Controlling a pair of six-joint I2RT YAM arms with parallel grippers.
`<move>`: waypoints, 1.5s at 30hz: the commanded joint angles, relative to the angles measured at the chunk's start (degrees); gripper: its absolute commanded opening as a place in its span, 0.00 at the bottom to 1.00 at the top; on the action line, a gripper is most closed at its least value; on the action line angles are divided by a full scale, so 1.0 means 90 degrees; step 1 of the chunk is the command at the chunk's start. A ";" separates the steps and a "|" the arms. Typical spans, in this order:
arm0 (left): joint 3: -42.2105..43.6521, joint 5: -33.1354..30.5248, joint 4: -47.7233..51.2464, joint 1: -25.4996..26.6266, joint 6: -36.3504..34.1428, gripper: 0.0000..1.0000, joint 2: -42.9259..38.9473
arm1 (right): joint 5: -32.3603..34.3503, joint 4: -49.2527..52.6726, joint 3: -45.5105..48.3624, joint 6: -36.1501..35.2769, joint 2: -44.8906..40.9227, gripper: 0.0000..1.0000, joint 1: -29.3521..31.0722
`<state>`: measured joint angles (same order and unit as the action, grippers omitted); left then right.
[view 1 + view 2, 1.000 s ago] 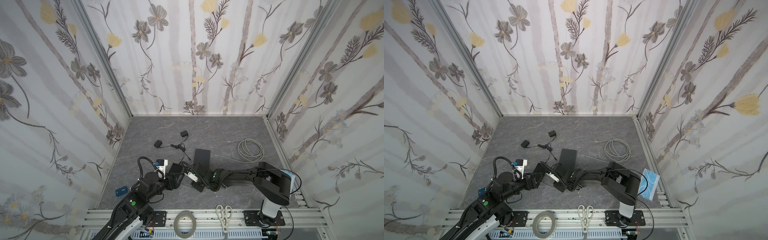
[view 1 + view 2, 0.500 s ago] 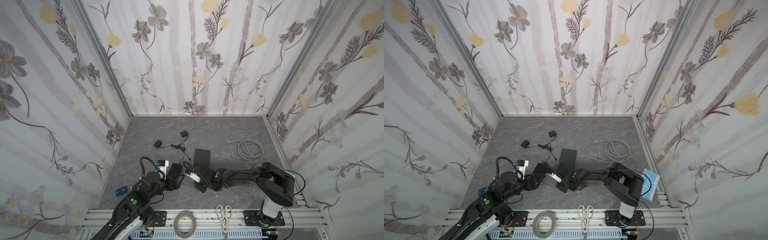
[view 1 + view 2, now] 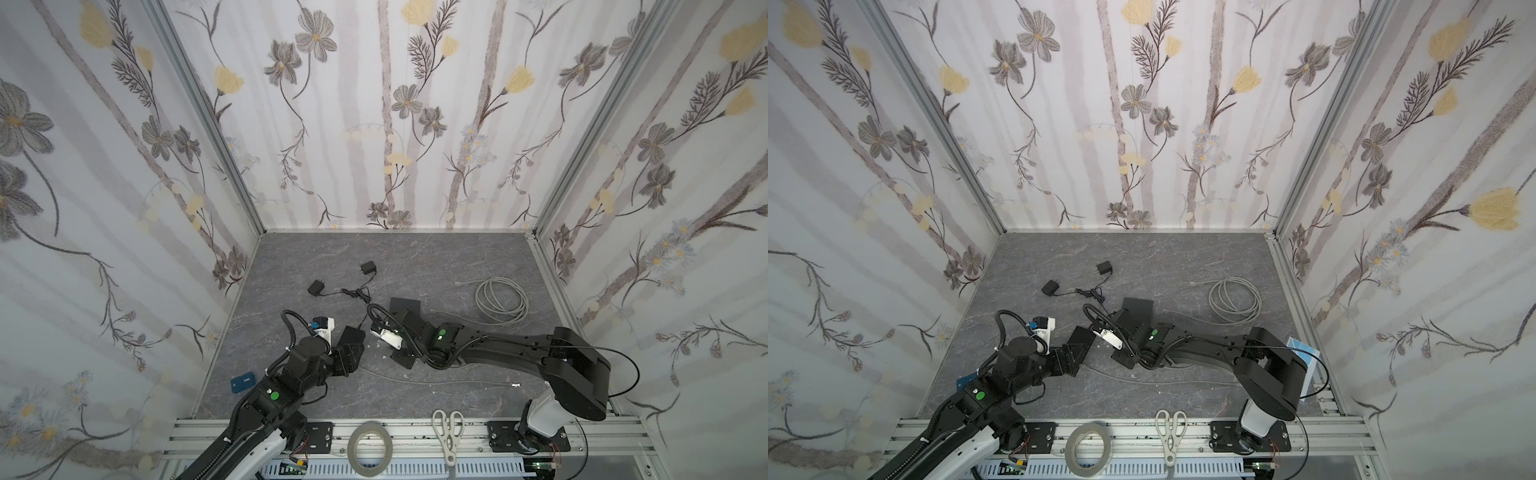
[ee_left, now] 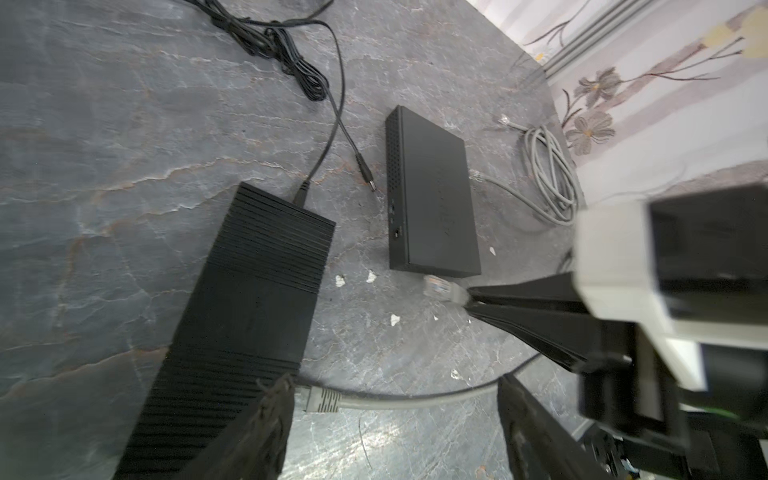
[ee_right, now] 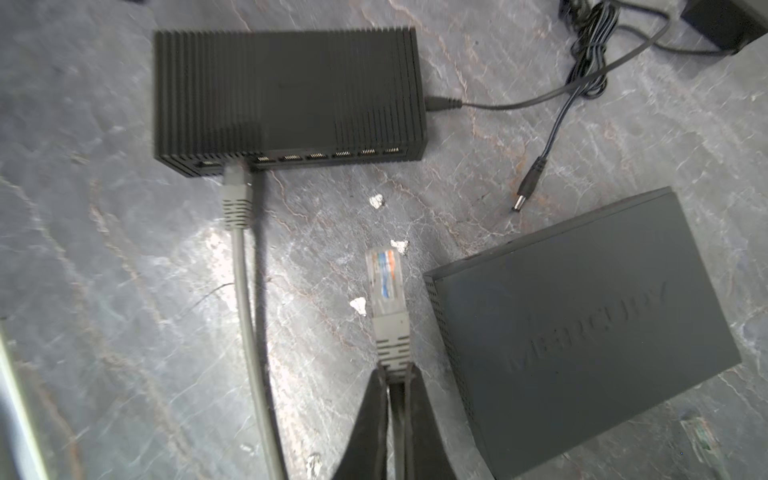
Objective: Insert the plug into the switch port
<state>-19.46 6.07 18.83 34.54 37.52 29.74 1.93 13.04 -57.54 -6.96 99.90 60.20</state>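
Note:
The switch [image 5: 286, 91] is a ribbed black box with a row of ports [image 5: 328, 157] facing my right gripper; one grey cable plug [image 5: 237, 195] sits in a port near one end. My right gripper [image 5: 395, 374] is shut on a grey cable just behind its boot. The clear plug [image 5: 386, 286] sticks out ahead of the fingers, a short way from the ports. My left gripper [image 4: 395, 386] is open beside the switch [image 4: 249, 299], straddling the plugged-in cable [image 4: 324, 401] without touching it. In a top view the switch [image 3: 351, 332] lies between both grippers.
A flat black box marked MERCURY [image 5: 582, 332] lies beside the held plug. A loose barrel plug [image 5: 528, 195], two power adapters [image 3: 316, 286] [image 3: 368, 267] and a grey cable coil [image 3: 500, 299] lie further back. Tape roll [image 3: 370, 442] and scissors [image 3: 448, 432] rest on the front rail.
My right gripper's jaws have closed on the grey cable behind the plug. The left gripper has narrowed slightly and stayed open; both arms have visibly shifted.

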 commanded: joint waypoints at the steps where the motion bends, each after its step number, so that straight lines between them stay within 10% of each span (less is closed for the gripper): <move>1: -0.0311 -0.0224 -0.0064 -0.0344 -0.0164 0.77 0.0656 | 0.0091 -0.0437 0.0130 -0.0076 -0.0697 0.00 -0.0086; 20: -0.0425 0.0228 -0.1421 -0.2405 -0.0223 0.83 0.2329 | -0.0468 -0.1478 0.0624 0.0038 0.0191 0.00 -0.0231; 28: -0.0313 0.0759 -0.2554 -0.2512 -0.0353 0.78 0.3377 | -0.0618 -0.1055 -0.0194 0.0003 0.1360 0.00 -0.0256; 35: -0.0239 0.0918 -0.2638 -0.2516 -0.0399 0.79 0.3483 | -0.0945 -0.1079 0.0335 -0.0449 0.1052 0.31 -0.0362; 45: -0.0049 0.0976 -0.2521 -0.2517 -0.0339 0.81 0.2995 | -0.1094 -0.0896 0.0065 -0.0514 0.1500 0.32 -0.0361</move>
<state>-19.92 14.39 -3.03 11.94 34.48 56.97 -7.09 5.58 -55.75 -10.11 112.44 56.99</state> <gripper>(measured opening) 0.810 0.315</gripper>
